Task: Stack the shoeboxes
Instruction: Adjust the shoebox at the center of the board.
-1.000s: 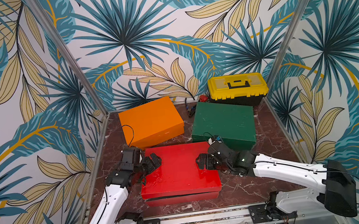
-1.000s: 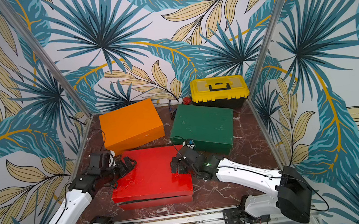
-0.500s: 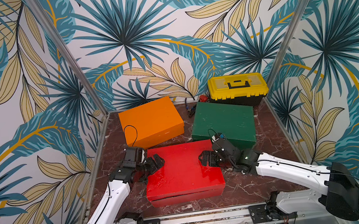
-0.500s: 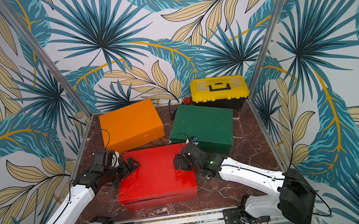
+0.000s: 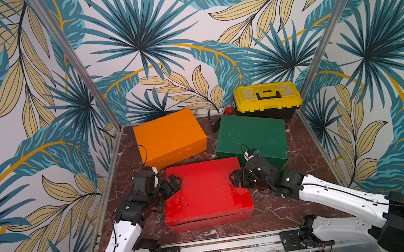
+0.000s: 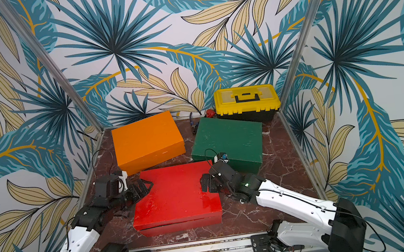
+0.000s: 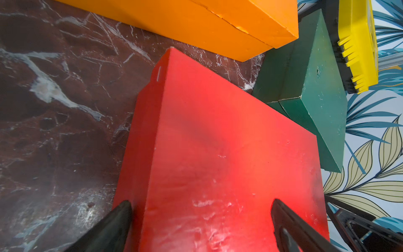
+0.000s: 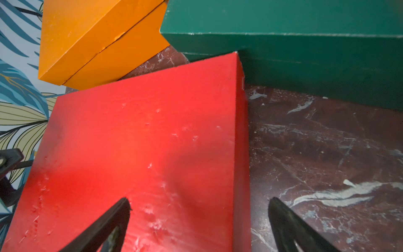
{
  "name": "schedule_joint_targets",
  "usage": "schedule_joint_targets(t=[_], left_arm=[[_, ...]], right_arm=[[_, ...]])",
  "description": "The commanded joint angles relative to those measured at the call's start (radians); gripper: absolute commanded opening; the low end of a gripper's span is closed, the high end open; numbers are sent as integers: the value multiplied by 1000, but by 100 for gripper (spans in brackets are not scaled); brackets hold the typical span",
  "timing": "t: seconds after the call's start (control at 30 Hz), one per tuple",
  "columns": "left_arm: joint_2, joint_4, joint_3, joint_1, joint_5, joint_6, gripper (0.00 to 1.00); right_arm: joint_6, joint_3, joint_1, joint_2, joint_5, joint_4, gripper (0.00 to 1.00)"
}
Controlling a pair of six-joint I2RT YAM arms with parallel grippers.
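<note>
While the red box (image 5: pixel 205 189) sits front-center on the counter (image 5: pixel 305 155) in both top views, orange box (image 5: pixel 169 136) and green box (image 5: pixel 250 136) behind it, left wrist view shows the left claw (image 7: pixel 201 203) spread wide, straddling its edge. Right wrist view: right claw (image 8: pixel 199 199) likewise.

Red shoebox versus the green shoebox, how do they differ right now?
Colour: the red shoebox is glossy red; the green shoebox is dark green with pale scuffs. Place: the red shoebox lies at the front; the green shoebox sits farther back, by the yellow toolbox. Handling: the open left end effector and right end effector flank the red shoebox's short ends; neither straddles the green shoebox. Both are lidded rectangular boxes of like size.
</note>
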Motion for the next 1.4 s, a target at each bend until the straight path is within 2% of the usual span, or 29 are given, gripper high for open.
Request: schedule_joint_targets(t=[0.0,0.17,0.3,0.37,0.63,0.9,1.17,1.37], left_arm=[[-10,-21,-43,-2,61,-6,99],[-23,-62,-36,-4,16,7,93],[-2,-62,-36,-4,21,9,74],[6,-62,-37,-4,22,9,70],[-53,-97,-14,-36,25,-14,70],[-133,-108,-35,-120,16,-76,68],[-213,-109,-83,-134,20,-98,68],[-245,-108,-121,-145,21,-108,68]], right_arm=[[14,-49,2,0,-77,29,98],[15,-52,9,2,-77,31,91],[16,-47,15,3,-77,29,83],[16,-46,18,-1,-75,29,81],[19,-37,45,-30,-59,7,71],[23,-43,82,-79,-25,-13,68],[41,-73,134,-85,4,3,66],[56,-119,145,-164,38,-19,66]])
